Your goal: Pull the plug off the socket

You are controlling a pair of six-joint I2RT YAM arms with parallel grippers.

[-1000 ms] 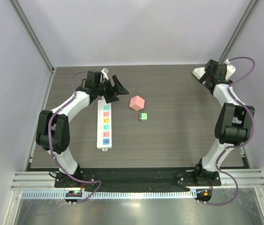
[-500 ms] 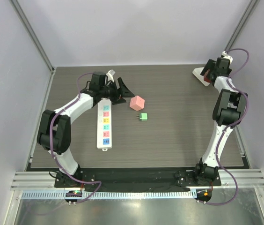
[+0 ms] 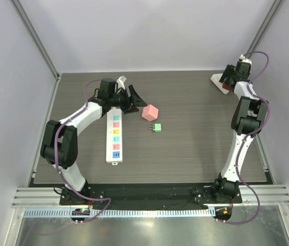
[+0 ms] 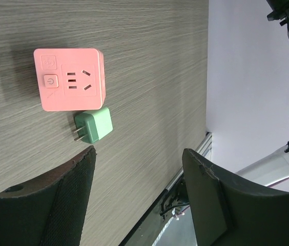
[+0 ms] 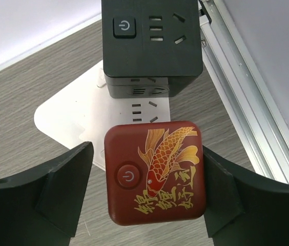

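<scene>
1. The step in hand looks like the approach to a grasp. The right fingers (image 5: 57, 189) are spread wide, one on either side of the red plug (image 5: 155, 171), gripping nothing. That plug sits pushed into the white socket base (image 5: 67, 115), well apart to the right of the power strip (image 3: 115, 136), at the far corner of the tabletop (image 3: 195, 148).
2. The next move, as I judge it, calls for closing on the plug's two free sides and pulling straight off. Nothing visibly holds the base down, so it may lift along with the plug.
3. A black plug (image 5: 152, 46) shares that base, just beside the red one. The fingers straddle the other two sides, so it should not block the grip.
4. The left fingers (image 4: 57, 200) are also wide and empty, just right of the power strip's far end, hovering over a pink cube (image 4: 70, 79). A green plug (image 4: 94, 126) lies loose just beside the cube, pins bare. Both are far from the base and out of the way.
</scene>
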